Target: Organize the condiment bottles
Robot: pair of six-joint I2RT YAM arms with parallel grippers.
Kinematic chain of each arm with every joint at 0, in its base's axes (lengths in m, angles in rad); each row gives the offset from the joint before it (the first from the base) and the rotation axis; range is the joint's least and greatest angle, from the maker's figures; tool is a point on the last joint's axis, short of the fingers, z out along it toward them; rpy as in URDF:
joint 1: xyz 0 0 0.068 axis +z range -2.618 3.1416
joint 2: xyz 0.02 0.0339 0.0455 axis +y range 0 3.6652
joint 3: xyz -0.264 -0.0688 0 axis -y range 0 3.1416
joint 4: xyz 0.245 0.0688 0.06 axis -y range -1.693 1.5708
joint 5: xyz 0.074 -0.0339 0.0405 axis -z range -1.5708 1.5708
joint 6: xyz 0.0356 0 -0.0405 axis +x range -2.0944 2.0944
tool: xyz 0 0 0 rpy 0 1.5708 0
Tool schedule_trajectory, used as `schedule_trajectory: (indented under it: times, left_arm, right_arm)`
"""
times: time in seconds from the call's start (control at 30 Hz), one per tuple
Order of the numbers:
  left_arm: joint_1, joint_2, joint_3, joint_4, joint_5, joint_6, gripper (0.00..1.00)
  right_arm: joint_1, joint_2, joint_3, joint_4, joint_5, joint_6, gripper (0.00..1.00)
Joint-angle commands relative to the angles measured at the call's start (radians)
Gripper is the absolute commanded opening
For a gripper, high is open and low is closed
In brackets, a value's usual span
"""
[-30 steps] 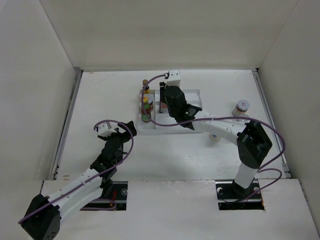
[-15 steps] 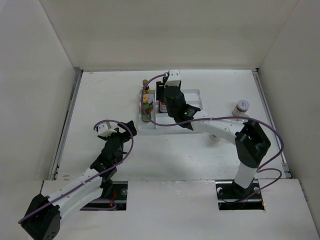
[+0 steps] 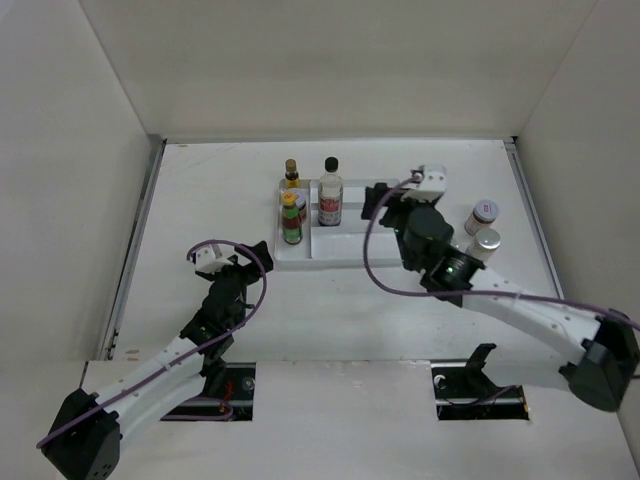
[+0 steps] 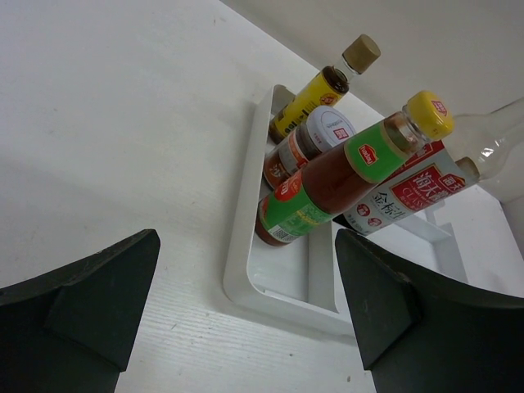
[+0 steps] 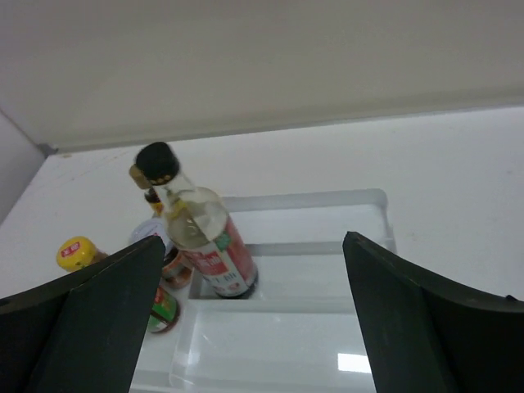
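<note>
Holding nothing, my right hand [image 3: 383, 203] gapes wide; three bottles [image 3: 330, 200] and a jar stand in the tray [image 3: 340, 243], two jars [image 3: 484, 212] sit outside, centre right.

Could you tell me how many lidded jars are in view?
3: the far jar and the near jar stand on the table right of the white tray; the third jar sits in its left compartment beside the yellow-capped bottle.
</note>
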Motion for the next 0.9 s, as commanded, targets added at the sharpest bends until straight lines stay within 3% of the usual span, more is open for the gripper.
schedule_trajectory:
  times: [0.0,0.13,0.27,0.57,0.7,0.8,0.87]
  left_arm:
    - [0.005,-0.014,-0.005,0.04,0.013,-0.007,0.89]
    - [0.003,0.007,0.0,0.047,0.013,-0.007,0.89]
    - [0.0,0.029,0.001,0.064,0.013,-0.007,0.89]
    - [0.0,0.036,0.0,0.067,0.013,-0.007,0.89]
    - [-0.002,0.053,0.001,0.08,0.014,-0.007,0.89]
    - [-0.002,0.053,0.001,0.081,0.017,-0.007,0.89]
    - [-0.002,0.052,0.0,0.083,0.017,-0.007,0.89]
  right_arm:
    - [-0.023,-0.17,-0.149,-0.11,0.143,0.101,0.98]
    - [-0.044,-0.322,-0.257,-0.384,0.288,0.251,1.0]
    - [-0.11,-0.346,-0.285,-0.567,0.286,0.36,1.0]
    - [-0.247,-0.29,-0.36,-0.48,0.134,0.354,0.99]
    - [-0.265,-0.266,-0.345,-0.448,0.093,0.342,0.79]
    - [-0.276,-0.249,-0.323,-0.428,0.09,0.319,0.58]
    - [-0.268,-0.264,-0.3,-0.422,0.119,0.3,0.51]
